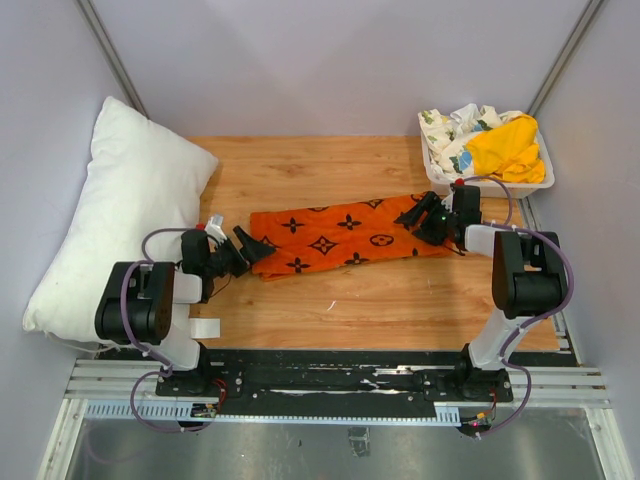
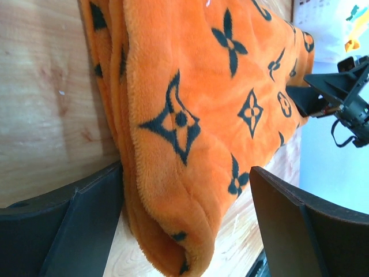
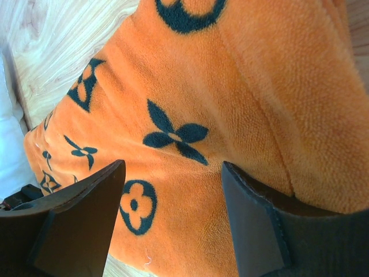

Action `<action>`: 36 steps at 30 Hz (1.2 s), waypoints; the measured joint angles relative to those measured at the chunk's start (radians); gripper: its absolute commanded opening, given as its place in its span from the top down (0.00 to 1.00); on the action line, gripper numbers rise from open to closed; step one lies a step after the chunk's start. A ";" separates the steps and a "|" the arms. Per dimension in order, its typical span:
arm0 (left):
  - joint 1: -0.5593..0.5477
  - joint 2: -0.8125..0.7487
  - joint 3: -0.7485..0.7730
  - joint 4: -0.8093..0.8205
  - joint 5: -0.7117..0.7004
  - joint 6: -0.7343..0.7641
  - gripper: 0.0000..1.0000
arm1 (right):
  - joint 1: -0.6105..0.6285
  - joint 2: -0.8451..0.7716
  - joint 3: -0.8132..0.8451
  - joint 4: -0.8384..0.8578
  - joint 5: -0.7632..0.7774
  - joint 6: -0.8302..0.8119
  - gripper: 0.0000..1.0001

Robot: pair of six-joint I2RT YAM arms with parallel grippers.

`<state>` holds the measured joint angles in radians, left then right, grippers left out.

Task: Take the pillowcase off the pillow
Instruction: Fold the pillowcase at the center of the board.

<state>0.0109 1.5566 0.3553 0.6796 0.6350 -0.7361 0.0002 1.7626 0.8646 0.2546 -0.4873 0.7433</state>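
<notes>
The orange pillowcase [image 1: 340,238] with black motifs lies flat and folded across the middle of the wooden table, empty. Off to the left, the plain white pillow [image 1: 115,215] leans against the wall, apart from the pillowcase. My left gripper [image 1: 252,250] is at the pillowcase's left end, open. In the left wrist view, the folded end of the pillowcase [image 2: 196,104] lies between the spread fingers of the left gripper [image 2: 185,190]. My right gripper [image 1: 418,215] is at the right end. It is open too, its fingers standing over the pillowcase [image 3: 230,104] without pinching it, as the right wrist view of the gripper [image 3: 173,173] shows.
A white bin [image 1: 435,172] at the back right holds a yellow cloth [image 1: 505,150] and a white floral cloth [image 1: 455,125]. Grey walls close in the left, right and back. Bare wood [image 1: 380,300] lies between the pillowcase and the arms' bases.
</notes>
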 measured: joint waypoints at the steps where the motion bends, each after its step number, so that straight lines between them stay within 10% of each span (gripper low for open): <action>1: 0.000 0.000 -0.015 0.023 0.007 -0.010 0.09 | 0.000 0.000 0.000 0.000 0.000 0.000 0.30; 17: -0.036 0.138 -0.066 0.318 0.060 -0.197 0.15 | 0.000 -0.002 0.000 -0.001 -0.001 0.000 0.30; 30: -0.039 0.206 -0.076 0.446 0.034 -0.355 0.98 | 0.002 -0.013 0.000 -0.019 -0.001 -0.004 0.30; 36: -0.040 -0.019 0.086 -0.018 -0.112 -0.172 1.00 | 0.002 -0.071 0.000 -0.093 0.018 -0.033 0.27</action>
<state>-0.0292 1.5372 0.4412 0.6621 0.5232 -0.9077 0.0025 1.6920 0.8646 0.1612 -0.4690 0.7101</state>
